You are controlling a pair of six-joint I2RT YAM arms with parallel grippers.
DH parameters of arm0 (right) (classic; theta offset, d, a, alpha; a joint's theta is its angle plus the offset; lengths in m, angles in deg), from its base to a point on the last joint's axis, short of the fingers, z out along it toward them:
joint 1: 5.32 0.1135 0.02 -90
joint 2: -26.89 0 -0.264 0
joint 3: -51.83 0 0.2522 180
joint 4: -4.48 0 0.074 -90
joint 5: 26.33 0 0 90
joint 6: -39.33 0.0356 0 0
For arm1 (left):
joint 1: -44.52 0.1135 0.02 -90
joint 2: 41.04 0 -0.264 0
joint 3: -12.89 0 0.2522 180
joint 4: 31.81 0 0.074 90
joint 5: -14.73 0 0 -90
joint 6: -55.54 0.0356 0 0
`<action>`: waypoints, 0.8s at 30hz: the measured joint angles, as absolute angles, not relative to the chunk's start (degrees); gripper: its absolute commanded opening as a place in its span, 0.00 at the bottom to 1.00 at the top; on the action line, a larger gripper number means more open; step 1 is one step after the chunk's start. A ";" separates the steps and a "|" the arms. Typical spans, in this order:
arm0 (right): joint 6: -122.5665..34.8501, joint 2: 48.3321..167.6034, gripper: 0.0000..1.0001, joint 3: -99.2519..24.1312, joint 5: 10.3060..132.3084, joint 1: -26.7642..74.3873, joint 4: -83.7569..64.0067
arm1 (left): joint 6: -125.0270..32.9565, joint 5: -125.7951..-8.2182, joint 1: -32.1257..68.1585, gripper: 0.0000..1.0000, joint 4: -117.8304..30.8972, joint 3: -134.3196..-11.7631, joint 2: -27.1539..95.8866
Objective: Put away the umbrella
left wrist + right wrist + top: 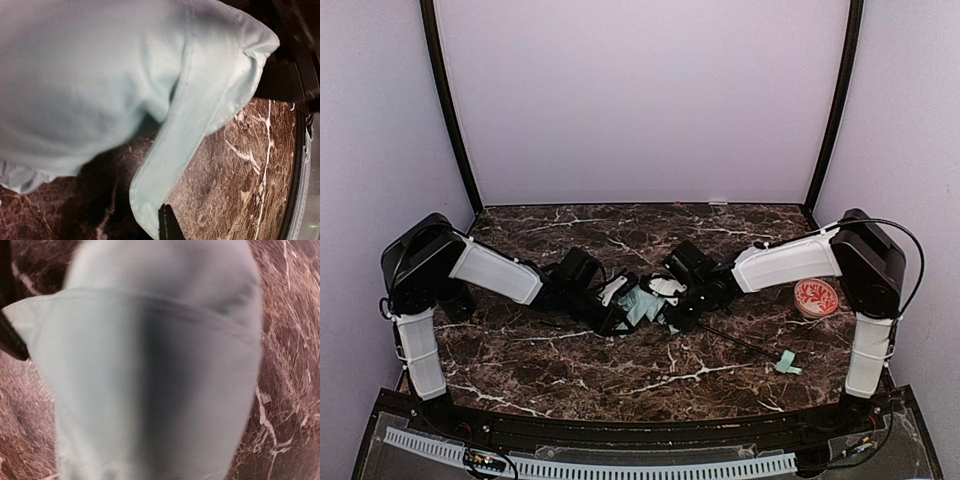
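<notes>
**Umbrella (642, 304) bunched on the table (570, 372)**

Mint cloth (100, 75) gathered at the centre, handle (787, 363) off to the right. The left gripper (620, 313) is clamped on the cloth; cloth hides the right gripper's fingers, so I cannot tell their spread.

Umbrella (150, 390) fills most of frame: pale mint fabric, very close to lens, blurred. Stitched hem crosses upper part, left to right. Soft dark fold runs down middle of cloth. Brown marble table (295, 365) with white veins shows at right edge and left, under fabric. Narrow dark part (10, 335) at left edge, touching fabric corner; cannot tell what it is.
</notes>
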State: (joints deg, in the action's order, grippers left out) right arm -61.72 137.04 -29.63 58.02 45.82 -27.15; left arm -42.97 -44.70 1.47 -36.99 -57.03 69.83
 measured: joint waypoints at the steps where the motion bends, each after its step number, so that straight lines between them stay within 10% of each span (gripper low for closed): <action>1: -60.98 137.10 0.12 -29.65 58.54 45.58 -27.06 | -42.58 -44.88 1.36 0.00 -37.14 -56.49 69.30; 3: -60.52 137.14 0.00 -29.69 60.11 44.77 -26.97 | -41.99 -45.09 1.01 0.00 -37.65 -55.72 68.43; 24: -43.06 124.82 0.00 -31.38 110.69 27.46 -22.10 | -36.94 -44.50 -2.03 0.00 -28.55 -50.52 45.00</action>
State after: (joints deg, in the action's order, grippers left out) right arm -43.06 124.82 -31.38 110.69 27.46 -22.10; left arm -36.94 -44.50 -2.03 -28.55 -50.52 45.00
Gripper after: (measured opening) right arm 0.252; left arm 0.009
